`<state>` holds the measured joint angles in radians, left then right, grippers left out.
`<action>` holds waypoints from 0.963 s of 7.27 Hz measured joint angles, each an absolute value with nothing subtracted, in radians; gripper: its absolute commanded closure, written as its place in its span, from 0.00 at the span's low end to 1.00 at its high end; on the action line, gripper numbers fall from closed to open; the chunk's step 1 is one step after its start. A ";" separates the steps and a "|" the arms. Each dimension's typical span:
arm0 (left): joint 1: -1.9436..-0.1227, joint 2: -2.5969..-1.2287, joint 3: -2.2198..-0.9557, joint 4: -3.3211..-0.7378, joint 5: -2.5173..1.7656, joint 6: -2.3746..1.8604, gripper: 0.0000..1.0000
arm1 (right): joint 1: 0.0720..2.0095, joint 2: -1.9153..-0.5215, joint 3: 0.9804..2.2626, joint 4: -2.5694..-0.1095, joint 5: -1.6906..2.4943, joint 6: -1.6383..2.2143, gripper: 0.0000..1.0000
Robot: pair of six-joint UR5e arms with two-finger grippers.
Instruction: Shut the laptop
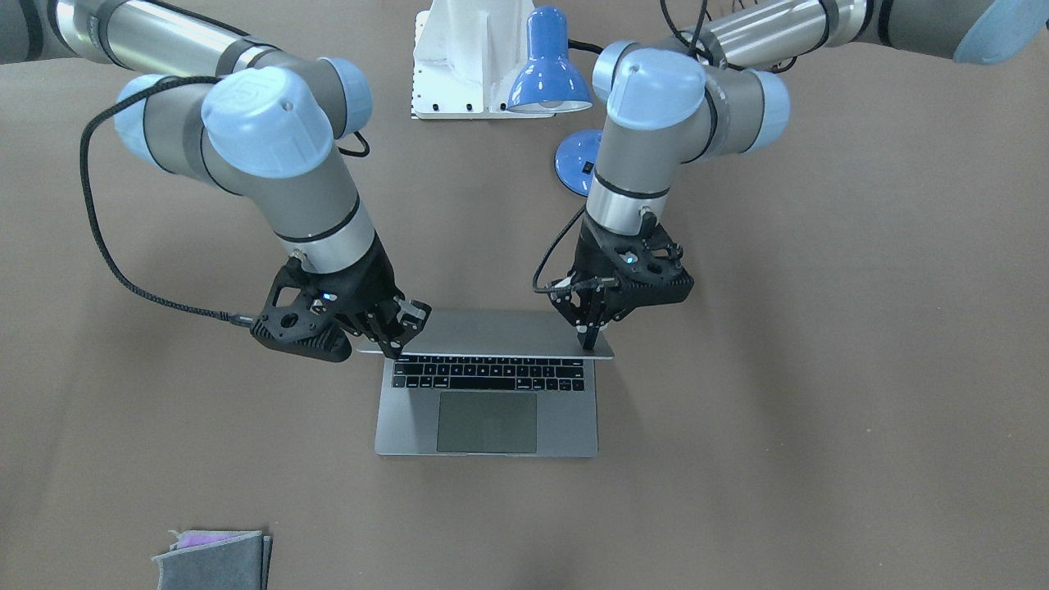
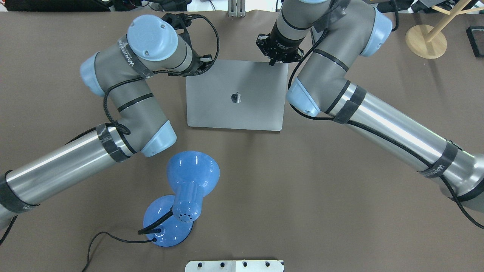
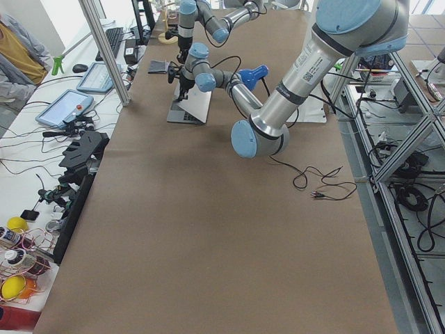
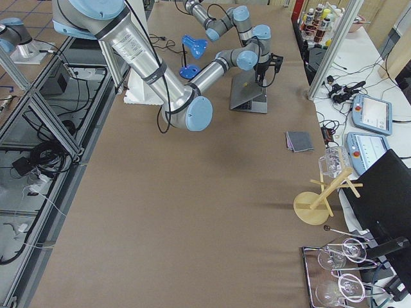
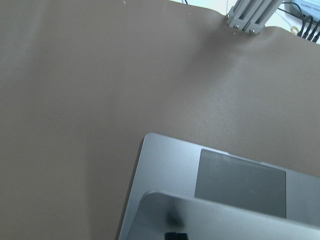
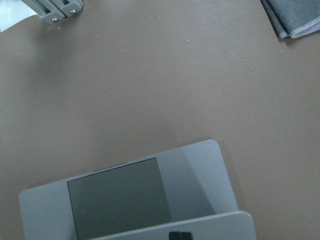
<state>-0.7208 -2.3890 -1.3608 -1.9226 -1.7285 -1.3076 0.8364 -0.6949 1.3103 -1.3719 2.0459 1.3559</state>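
Note:
The space-grey laptop [image 1: 565,426] stands half open at the table's middle, its lid leaning forward over the keyboard. The overhead view shows the back of the lid [image 2: 234,113] with the dark apple logo. My left gripper [image 1: 592,342] is shut, its tip on the lid's top edge at one corner. My right gripper [image 1: 399,348] looks shut and rests on the other top corner. Both show at the lid's far edge in the overhead view, left [image 2: 204,65] and right [image 2: 273,62]. Each wrist view shows the trackpad [image 5: 240,177] [image 6: 120,195] beyond the lid's edge.
A blue desk lamp [image 2: 189,189] with its cord lies on the robot's side of the laptop. A folded grey cloth [image 1: 215,559] sits near the table's front edge. A white mount plate [image 1: 459,57] is by the lamp. A wooden stand [image 2: 425,41] is at the far right.

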 measured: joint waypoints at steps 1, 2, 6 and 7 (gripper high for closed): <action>-0.725 -2.417 -1.285 -1.943 -1.730 -1.283 1.00 | 0.844 -0.676 1.226 -1.324 2.069 1.351 1.00; -0.726 -2.438 -1.217 -1.961 -1.734 -1.263 1.00 | 0.845 -0.654 1.149 -1.293 2.082 1.346 1.00; -0.729 -2.483 -1.082 -2.005 -1.765 -1.245 1.00 | 0.834 -0.614 1.021 -1.268 2.117 1.321 1.00; -0.754 -2.491 -1.103 -1.999 -1.808 -1.244 1.00 | 0.858 -0.616 1.049 -1.270 2.160 1.320 1.00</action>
